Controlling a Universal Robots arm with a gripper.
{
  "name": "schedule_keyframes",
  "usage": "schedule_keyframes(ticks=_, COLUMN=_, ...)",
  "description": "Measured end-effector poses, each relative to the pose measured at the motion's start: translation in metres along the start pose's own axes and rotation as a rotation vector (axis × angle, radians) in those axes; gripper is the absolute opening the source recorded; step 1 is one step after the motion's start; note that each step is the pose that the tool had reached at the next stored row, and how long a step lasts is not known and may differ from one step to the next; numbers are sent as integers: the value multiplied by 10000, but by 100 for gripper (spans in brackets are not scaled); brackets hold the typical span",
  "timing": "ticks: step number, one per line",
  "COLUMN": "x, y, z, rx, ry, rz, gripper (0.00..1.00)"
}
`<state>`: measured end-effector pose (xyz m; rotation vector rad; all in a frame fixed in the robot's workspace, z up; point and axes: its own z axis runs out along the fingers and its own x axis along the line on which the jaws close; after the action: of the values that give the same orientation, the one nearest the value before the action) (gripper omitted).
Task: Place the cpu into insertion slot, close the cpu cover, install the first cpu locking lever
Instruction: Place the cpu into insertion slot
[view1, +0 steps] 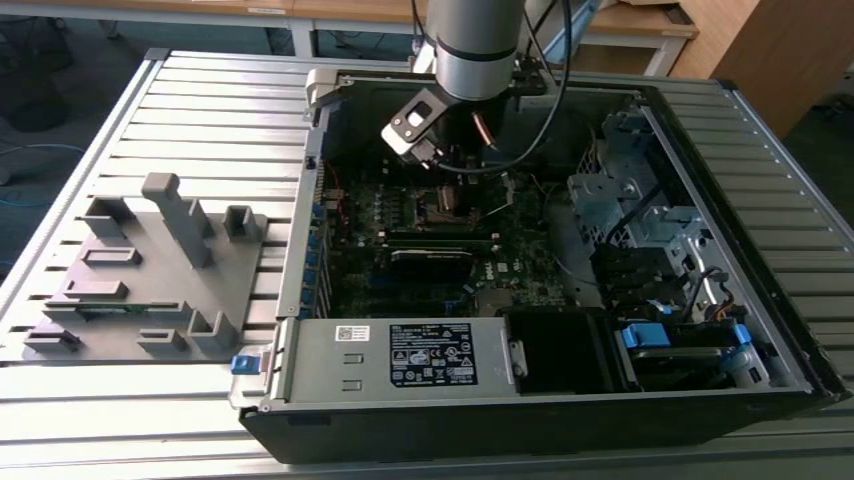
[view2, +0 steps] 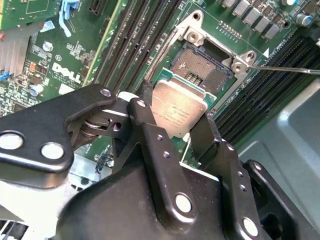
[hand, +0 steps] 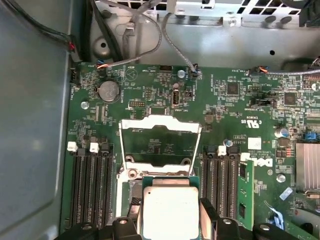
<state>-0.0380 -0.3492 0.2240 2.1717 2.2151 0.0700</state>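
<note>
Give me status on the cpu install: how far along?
Nothing is finished yet. In hand: the gripper is shut on the cpu, held over the open socket, not seated. Left: the cover stands open and the lever sticks out free, unlatched.

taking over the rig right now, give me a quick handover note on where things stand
Gripper: shut on the cpu, gripping it by two opposite edges.
Cpu: just over the open socket inside the computer case. It is not seated, and the socket contacts are partly exposed.
Cpu cover: swung open, away from the socket.
Lever: a thin rod sticking out free, not latched.
Done: the cpu is in the gripper at the socket.
Left: seat the cpu, close the cover, lock the first lever.
</note>
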Motion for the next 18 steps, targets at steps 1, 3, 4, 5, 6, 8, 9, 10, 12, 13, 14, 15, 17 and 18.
schedule_keyframes(ticks=1, x=7, y=0, z=1, rx=0, ry=0, rz=1, gripper=54)
schedule_keyframes(ticks=3, x=28, y=0, z=2, rx=1, ry=-2, rz=0, gripper=54)
schedule_keyframes(ticks=4, x=38, y=0, z=3, rx=1, ry=-2, rz=0, gripper=54)
schedule_keyframes(ticks=5, x=48, y=0, z=4, rx=1, ry=-2, rz=0, gripper=54)
schedule_keyframes(ticks=6, x=55, y=-2, z=4, rx=1, ry=-2, rz=-1, gripper=54)
schedule_keyframes(ticks=8, x=62, y=-9, z=9, rx=-1, ry=2, rz=0, gripper=54)
schedule_keyframes(ticks=9, x=66, y=-17, z=12, rx=0, ry=1, rz=0, gripper=54)
schedule_keyframes(ticks=10, x=70, y=-28, z=15, rx=0, ry=0, rz=-1, gripper=54)
schedule_keyframes(ticks=12, x=79, y=-48, z=21, rx=1, ry=2, rz=0, gripper=54)
schedule_keyframes(ticks=13, x=81, y=-54, z=25, rx=-1, ry=6, rz=0, gripper=54)
schedule_keyframes(ticks=14, x=82, y=-61, z=29, rx=0, ry=9, rz=0, gripper=54)
schedule_keyframes(ticks=15, x=83, y=-70, z=35, rx=-1, ry=12, rz=-1, gripper=54)
schedule_keyframes(ticks=17, x=85, y=-91, z=47, rx=-5, ry=13, rz=1, gripper=54)
schedule_keyframes(ticks=18, x=85, y=-105, z=52, rx=-9, ry=13, rz=1, gripper=54)
